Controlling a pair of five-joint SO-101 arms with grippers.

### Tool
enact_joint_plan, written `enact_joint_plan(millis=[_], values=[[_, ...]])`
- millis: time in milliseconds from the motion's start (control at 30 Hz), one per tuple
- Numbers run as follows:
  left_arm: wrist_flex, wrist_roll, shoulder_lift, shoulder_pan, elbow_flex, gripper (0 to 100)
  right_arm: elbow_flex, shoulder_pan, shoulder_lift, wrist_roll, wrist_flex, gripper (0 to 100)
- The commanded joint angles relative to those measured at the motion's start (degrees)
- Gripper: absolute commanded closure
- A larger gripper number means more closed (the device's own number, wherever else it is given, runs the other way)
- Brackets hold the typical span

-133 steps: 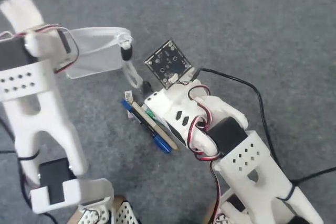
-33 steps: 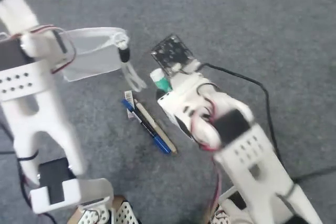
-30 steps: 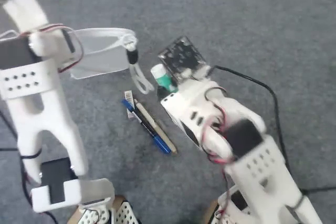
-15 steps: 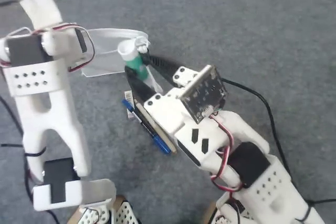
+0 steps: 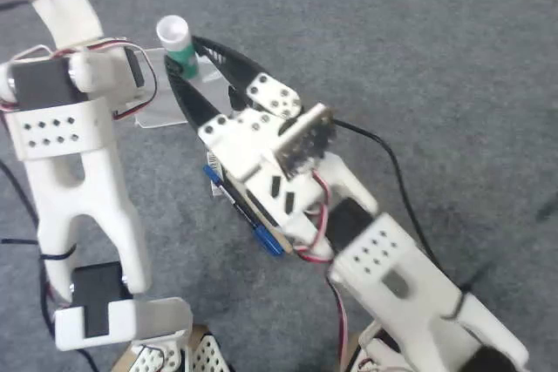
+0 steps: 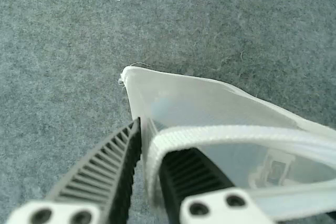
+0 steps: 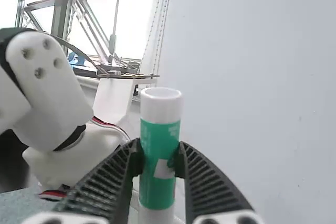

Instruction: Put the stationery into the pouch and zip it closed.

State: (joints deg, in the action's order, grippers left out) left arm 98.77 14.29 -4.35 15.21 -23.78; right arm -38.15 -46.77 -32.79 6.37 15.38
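Left pincer (image 6: 144,145) pinching pouch (image 6: 220,114) rim

Both white plastic arms (image 5: 83,189) carry black servo blocks (image 5: 39,84), perforated brackets (image 5: 57,128), red-and-black wiring (image 5: 323,202), and black ribbed gripper fingers (image 6: 102,174).

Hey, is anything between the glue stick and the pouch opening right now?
Nothing visible does. The right gripper holds the glue stick near the pouch, whose rim the left gripper pinches at one end.

Table: grey and fuzzy (image 5: 471,58).
On it: a blue pen (image 5: 267,242) and a tan pencil (image 5: 261,217), side by side.
Also there: a black cable (image 5: 377,138).
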Motion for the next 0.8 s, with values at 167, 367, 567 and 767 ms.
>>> enact_joint_plan(millis=[167,367,567,767], values=[[1.7,1.1,-0.8,-0.2,-1.4,99,1.0,0.9,11.6,0.6,14.7,99.3],[1.6,1.1,-0.8,-0.2,-0.8,99,1.0,3.3,18.2,0.6,21.2,99.3],[1.6,1.1,-0.8,-0.2,-0.8,99,1.0,3.4,22.2,0.6,23.4,99.3],[1.6,1.1,-0.8,-0.2,-0.8,99,0.5,3.3,24.0,0.6,22.5,98.6]])
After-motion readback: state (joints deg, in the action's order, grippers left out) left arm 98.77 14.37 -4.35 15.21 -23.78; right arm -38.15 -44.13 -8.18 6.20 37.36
